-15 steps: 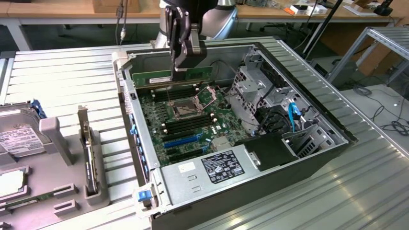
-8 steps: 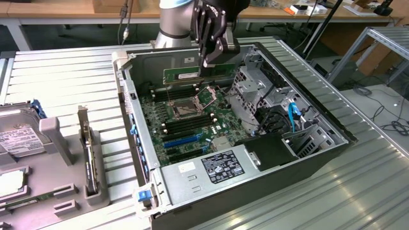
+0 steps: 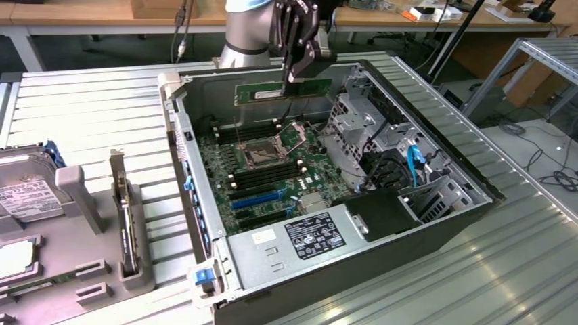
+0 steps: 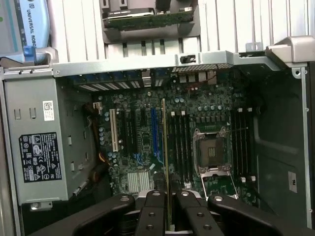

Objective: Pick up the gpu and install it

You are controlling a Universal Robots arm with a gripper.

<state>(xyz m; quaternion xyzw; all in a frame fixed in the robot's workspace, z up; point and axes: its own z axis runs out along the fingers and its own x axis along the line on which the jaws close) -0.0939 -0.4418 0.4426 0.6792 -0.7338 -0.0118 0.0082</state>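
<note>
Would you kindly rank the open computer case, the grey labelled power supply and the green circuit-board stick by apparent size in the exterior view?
Largest to smallest:
open computer case
grey labelled power supply
green circuit-board stick

gpu [image 3: 262, 93]: long thin green stick, white label, upright on its long edge, level, suspended above the motherboard [image 3: 271, 177].

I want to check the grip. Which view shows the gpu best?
The exterior view: the gpu shows its flat green face, held by the gripper. The wrist view gives its thin edge between the fingers.
</note>
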